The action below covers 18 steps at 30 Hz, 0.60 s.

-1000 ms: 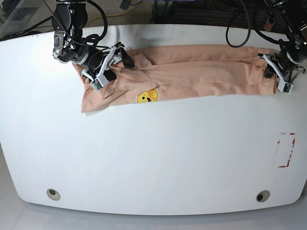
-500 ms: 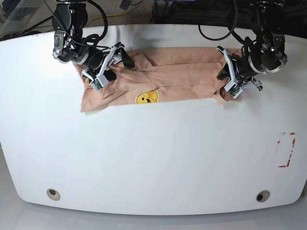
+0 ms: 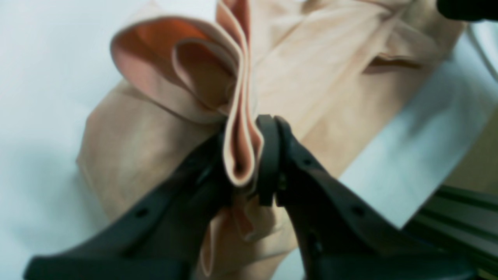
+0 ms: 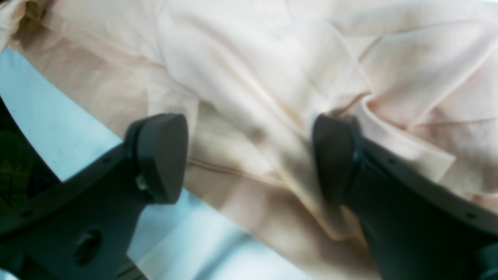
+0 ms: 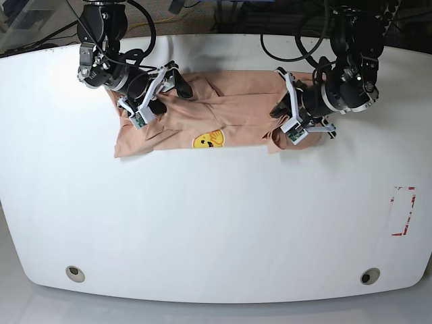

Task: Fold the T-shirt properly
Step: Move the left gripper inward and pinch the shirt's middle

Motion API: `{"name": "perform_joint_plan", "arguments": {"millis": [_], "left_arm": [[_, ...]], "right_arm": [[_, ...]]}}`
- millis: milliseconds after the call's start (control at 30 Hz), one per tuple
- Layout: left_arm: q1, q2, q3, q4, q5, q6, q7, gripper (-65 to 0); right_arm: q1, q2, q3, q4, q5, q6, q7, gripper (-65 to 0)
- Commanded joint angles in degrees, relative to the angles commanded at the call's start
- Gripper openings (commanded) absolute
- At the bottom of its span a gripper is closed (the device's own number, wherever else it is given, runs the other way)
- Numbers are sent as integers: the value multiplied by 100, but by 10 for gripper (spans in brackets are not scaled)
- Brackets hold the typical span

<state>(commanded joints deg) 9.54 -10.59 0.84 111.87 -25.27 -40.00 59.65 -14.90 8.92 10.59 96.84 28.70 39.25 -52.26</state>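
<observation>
T-shirt (image 5: pixel 202 111), peach-pink with a yellow smiley print (image 5: pixel 207 138) near its front edge, lies as a long bunched band along the far side of the white tabletop (image 5: pixel 216 223). One end lies creased and folded over toward the base view's left; the other end is gathered into a lifted bundle toward the right. Left gripper (image 3: pixel 243 155), on the base view's right (image 5: pixel 287 118), is clamped on a folded edge of the T-shirt (image 3: pixel 311 77): several layers stand pinched upright between the black fingers (image 3: pixel 268 155), with a loop of fabric flaring open above the pinch and the rest of the cloth draped over the tabletop (image 3: pixel 420 147) beyond. Right gripper (image 4: pixel 249 155), on the base view's left (image 5: pixel 152 91), has its fingers spread wide apart, hovering over creased cloth (image 4: pixel 253 70); the right-hand fingertip (image 4: pixel 334 155) sits at a raised fold, contact uncertain, while the other is over the fabric edge with bare tabletop (image 4: pixel 66 112) just beside it. Red-and-white rectangular marking (image 5: pixel 403 210) near the tabletop's right edge, well apart from the shirt. Two round holes (image 5: pixel 75 273) near the front edge.
</observation>
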Motion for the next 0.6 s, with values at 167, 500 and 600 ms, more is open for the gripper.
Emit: {"name": "perform_joint_plan", "arguments": {"millis": [167, 500, 600], "left_arm": [[0, 26, 334, 18, -9, 0, 0, -286], [-246, -132, 580, 290, -18, 444, 0, -278], [-229, -343, 44, 246, -9, 374, -9, -278]], "right_arm": [[0, -9, -18, 0, 35, 0, 0, -163], [0, 0, 9, 79, 53, 18, 0, -163], [0, -9, 97, 378, 62, 18, 0, -163]]}}
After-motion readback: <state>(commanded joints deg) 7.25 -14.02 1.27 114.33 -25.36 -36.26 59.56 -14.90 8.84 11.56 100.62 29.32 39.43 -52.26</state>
